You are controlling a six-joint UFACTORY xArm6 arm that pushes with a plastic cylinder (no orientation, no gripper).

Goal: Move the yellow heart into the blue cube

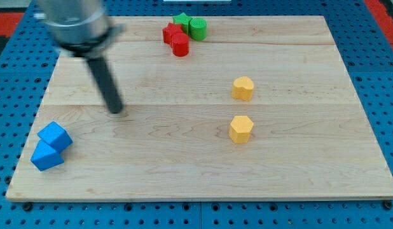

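Two yellow blocks lie right of the board's middle. The upper one (243, 88) looks like the heart; the lower one (241, 128) looks hexagonal. A blue cube (55, 135) lies at the lower left, touching a second blue block (46, 156) whose shape I cannot make out. My tip (115, 111) rests on the board in the left half, above and to the right of the blue cube and far to the left of both yellow blocks. It touches no block.
Two red blocks (176, 38) and two green blocks (191, 25) are clustered at the top edge of the wooden board (298, 178). Blue pegboard surrounds the board.
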